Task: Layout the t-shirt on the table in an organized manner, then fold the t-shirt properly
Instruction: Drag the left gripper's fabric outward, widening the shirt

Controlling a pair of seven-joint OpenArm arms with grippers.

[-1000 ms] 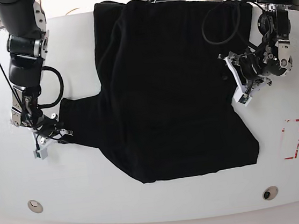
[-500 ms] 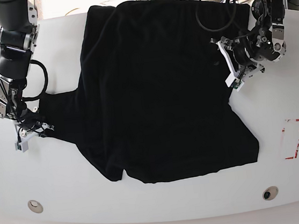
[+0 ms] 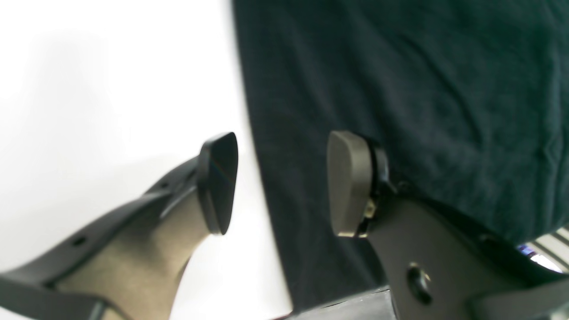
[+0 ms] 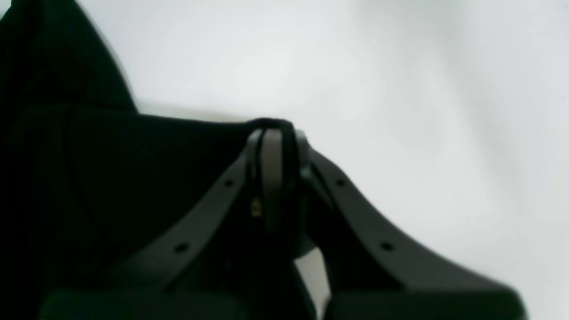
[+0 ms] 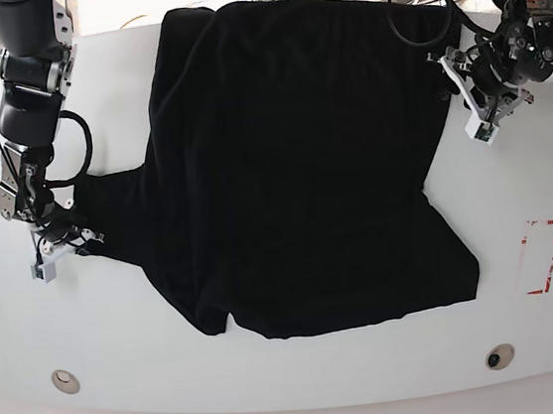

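The black t-shirt [image 5: 292, 165] lies spread over the white table [image 5: 277, 387], with one sleeve pulled out to the left. My right gripper [image 5: 61, 242] is shut on the tip of that sleeve; the right wrist view shows the fingers [image 4: 272, 169] pinched on black cloth [image 4: 89, 178]. My left gripper [image 5: 464, 96] is open at the shirt's upper right edge. In the left wrist view the left gripper [image 3: 282, 182] straddles the cloth's edge: one finger is over bare table [image 3: 111, 66], the other over the shirt [image 3: 400, 66].
A red dashed rectangle [image 5: 542, 257] is marked near the table's right edge. Two small round holes [image 5: 64, 380] [image 5: 498, 357] sit near the front edge. Cables and equipment crowd the back edge behind the shirt.
My right gripper dragged the sleeve left, spreading the shirt's left side, then held still. My left gripper moved up and right along the shirt's right edge.
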